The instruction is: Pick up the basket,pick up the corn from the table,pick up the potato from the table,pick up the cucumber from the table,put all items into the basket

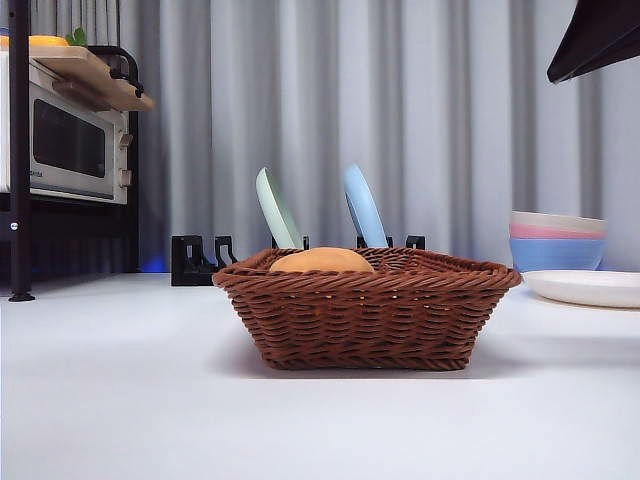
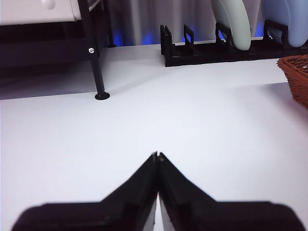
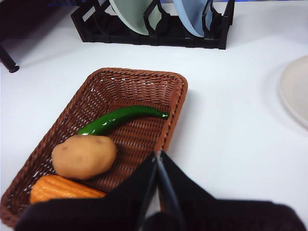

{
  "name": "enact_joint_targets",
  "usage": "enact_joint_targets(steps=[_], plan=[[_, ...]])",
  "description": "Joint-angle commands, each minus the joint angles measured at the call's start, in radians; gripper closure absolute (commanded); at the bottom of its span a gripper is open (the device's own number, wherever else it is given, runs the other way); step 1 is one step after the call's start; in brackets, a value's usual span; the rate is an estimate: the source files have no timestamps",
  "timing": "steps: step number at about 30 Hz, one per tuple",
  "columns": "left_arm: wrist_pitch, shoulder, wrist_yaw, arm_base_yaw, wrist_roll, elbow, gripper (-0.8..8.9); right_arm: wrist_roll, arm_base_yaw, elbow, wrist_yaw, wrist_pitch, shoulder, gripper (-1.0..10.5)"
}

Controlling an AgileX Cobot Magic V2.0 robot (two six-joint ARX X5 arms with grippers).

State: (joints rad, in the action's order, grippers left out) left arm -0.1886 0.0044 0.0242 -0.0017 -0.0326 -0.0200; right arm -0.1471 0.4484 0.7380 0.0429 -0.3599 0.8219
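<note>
One basket point(image 1: 365, 312) stands on the table point(image 1: 120, 400) in the front view, the potato point(image 1: 321, 261) showing over its rim. Left wrist view: the left hand point(image 2: 157, 155) is closed and empty, away from the basket. Right wrist view: the right hand point(image 3: 157, 154) is closed and empty, raised to the right of the basket, where the cucumber point(image 3: 118, 119), potato and corn point(image 3: 62, 188) lie.

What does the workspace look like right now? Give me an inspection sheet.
Surface: white table, bare around the basket.
Job's things: basket on the table; corn, potato and cucumber all inside it.
Clutter: dish rack with two plates behind; stacked bowls and a white plate to one side.
Grippers: left gripper shut, over bare table; right gripper shut, empty, raised to the right of the basket.
Cables: nothing seen.
Surroundings: microwave on a shelf, grey curtain.
</note>
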Motion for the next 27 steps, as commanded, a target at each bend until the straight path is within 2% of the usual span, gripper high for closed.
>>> enact_joint_targets(steps=[1, 5, 8, 12, 15, 19, 27], plan=[[0.002, -0.003, 0.002, 0.003, 0.006, 0.016, 8.17, 0.084, -0.015, -0.006, 0.039, 0.008, -0.053, 9.5], [0.002, -0.003, 0.002, 0.003, 0.006, 0.016, 8.17, 0.155, -0.06, -0.048, 0.034, 0.051, -0.127, 9.5], [0.002, -0.003, 0.002, 0.003, 0.006, 0.016, 8.17, 0.153, -0.122, -0.167, 0.021, 0.189, -0.216, 9.5], [0.002, -0.003, 0.003, 0.003, 0.006, 0.016, 8.17, 0.146, -0.23, -0.378, -0.121, 0.348, -0.37, 9.5], [0.002, -0.003, 0.002, 0.003, 0.006, 0.016, 8.17, 0.146, -0.309, -0.5, -0.178, 0.352, -0.484, 9.5], [0.002, -0.003, 0.002, 0.003, 0.006, 0.016, 8.17, 0.137, -0.371, -0.622, -0.175, 0.351, -0.623, 9.5], [0.002, -0.003, 0.002, 0.003, 0.006, 0.016, 8.17, 0.137, -0.384, -0.72, -0.166, 0.312, -0.768, 9.5]])
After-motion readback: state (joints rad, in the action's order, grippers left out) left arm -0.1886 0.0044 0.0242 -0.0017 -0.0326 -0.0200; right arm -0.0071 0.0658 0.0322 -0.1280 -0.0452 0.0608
